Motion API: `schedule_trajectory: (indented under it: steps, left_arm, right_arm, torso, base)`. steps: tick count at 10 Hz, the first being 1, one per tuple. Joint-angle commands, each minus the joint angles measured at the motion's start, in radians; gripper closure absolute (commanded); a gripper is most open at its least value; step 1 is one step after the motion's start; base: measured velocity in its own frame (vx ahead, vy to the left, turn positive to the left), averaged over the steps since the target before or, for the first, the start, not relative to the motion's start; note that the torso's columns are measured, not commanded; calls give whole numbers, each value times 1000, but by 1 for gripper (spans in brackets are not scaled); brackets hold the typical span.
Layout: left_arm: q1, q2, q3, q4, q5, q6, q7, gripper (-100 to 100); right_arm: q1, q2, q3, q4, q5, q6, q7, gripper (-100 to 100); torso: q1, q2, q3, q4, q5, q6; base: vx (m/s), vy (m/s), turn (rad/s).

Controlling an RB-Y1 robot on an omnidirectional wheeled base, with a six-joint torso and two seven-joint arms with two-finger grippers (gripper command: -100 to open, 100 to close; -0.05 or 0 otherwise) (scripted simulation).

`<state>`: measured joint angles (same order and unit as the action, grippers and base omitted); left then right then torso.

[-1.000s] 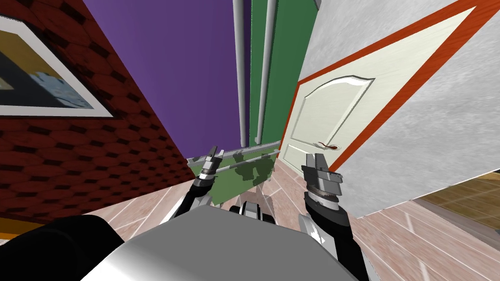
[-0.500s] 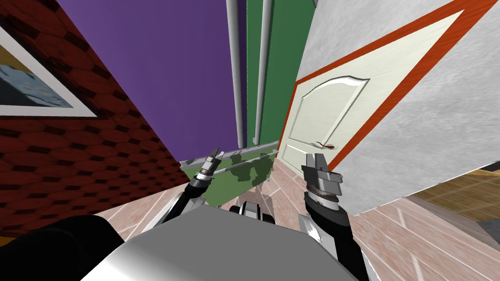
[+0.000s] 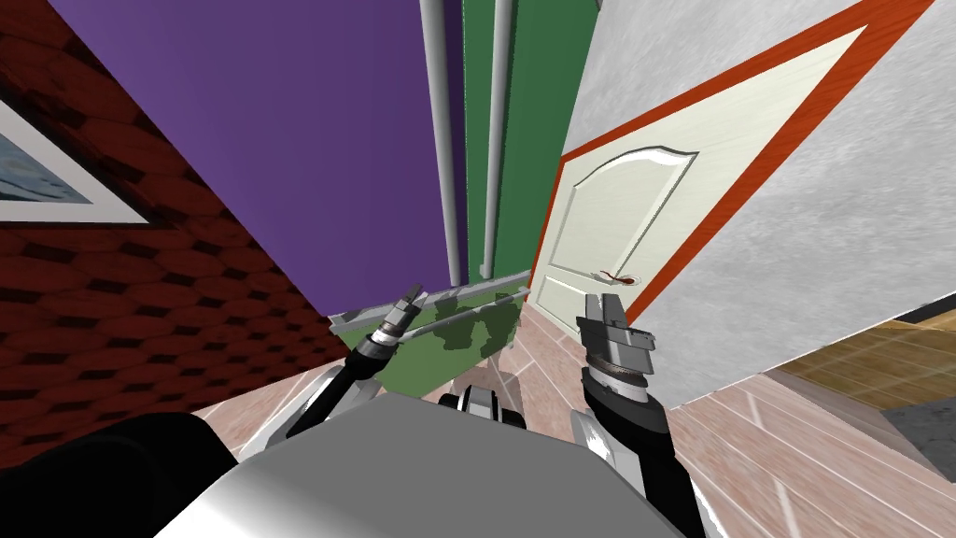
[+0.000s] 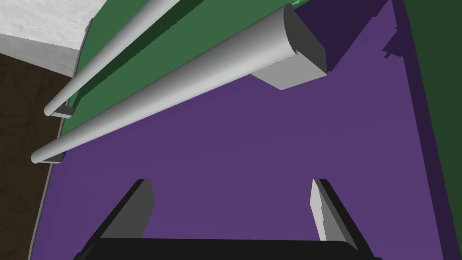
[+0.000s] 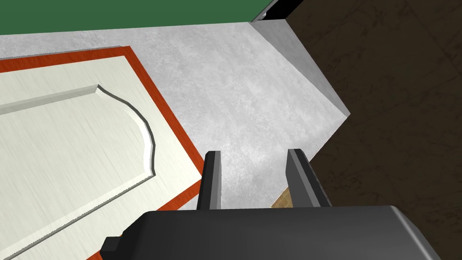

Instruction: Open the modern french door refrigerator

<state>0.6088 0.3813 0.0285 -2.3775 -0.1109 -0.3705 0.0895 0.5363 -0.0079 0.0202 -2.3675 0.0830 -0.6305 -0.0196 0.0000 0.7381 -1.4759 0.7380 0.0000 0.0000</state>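
Left gripper: fingers spread wide, nothing between them, only the purple door face behind. The left wrist view puts that door's grey handle just past the fingertips, not between them, its end bracket seated on the door. A second handle runs along the green door beyond. The head view adds placement: this gripper is at the handles' lower ends on the refrigerator, just above the green drawer front. Right gripper: well to the right, fingers drawn close, narrow gap, holding nothing. Its wrist view faces a white panelled door with a red frame in a grey wall. Brick wall far left.
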Motion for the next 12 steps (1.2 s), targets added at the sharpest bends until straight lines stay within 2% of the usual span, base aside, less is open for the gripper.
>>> schedule_trajectory:
  steps: [1, 7, 12]
  left_arm:
    - [16, 54, 18, -23, -14, 40, 20, -100]
    - [51, 175, 54, -57, -43, 118, 59, -100]
    - [88, 306, 90, -69, -72, 194, 98, -100]
  right_arm:
    - [0, 0, 0, 0, 0, 0, 0, 0]
    - [0, 0, 0, 0, 0, 0, 0, 0]
    - [0, 0, 0, 0, 0, 0, 0, 0]
  torso:
    - [0, 0, 0, 0, 0, 0]
    - [0, 0, 0, 0, 0, 0]
    - [0, 0, 0, 0, 0, 0]
  base:
    - [32, -10, -40]
    - [34, -7, -39]
    - [38, -9, -45]
